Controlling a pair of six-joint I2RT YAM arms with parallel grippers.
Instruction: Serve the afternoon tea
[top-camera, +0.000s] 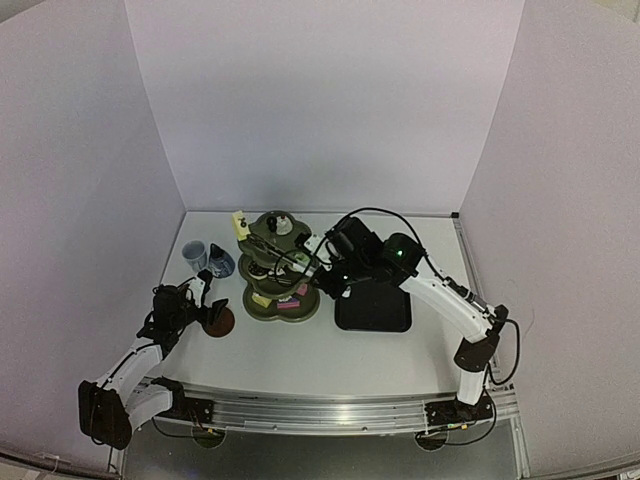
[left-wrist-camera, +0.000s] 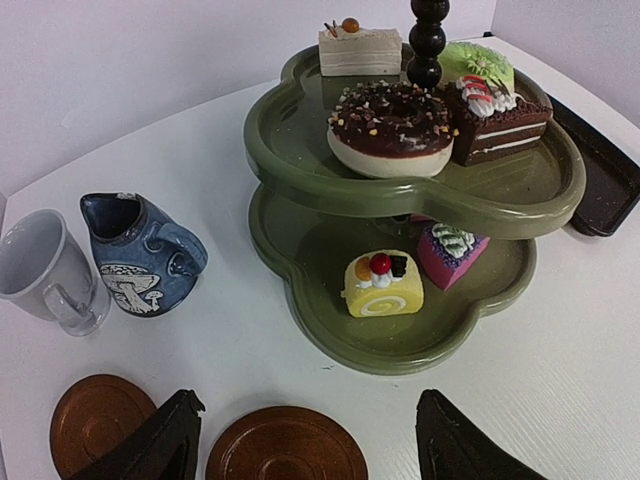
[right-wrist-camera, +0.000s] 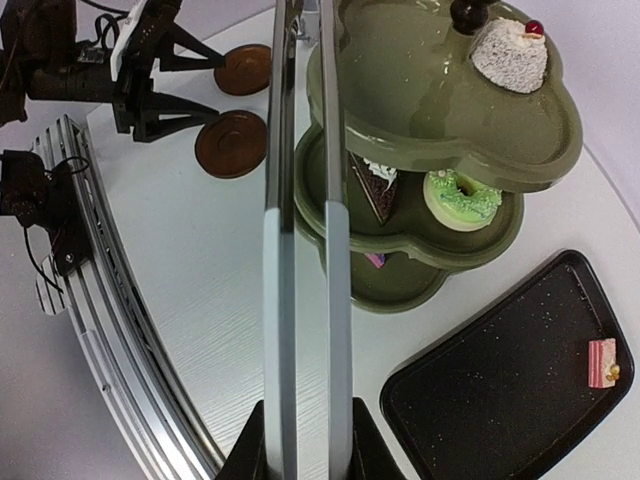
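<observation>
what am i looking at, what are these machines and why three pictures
Two robot arms with two-finger grippers stand at a table's near edge. One picture looks down from above; the other two come from cameras on each wrist. On the table: an olive-green three-tier stand with cakes, a pale cup, a blue pot, two brown saucers and a black tray with one pink cake. The left gripper is open, empty, above a saucer. The right gripper is shut on tongs.

arms (top-camera: 440, 295): white links, black joints | cables (top-camera: 517, 352): black | LED (top-camera: 397, 254): green
</observation>
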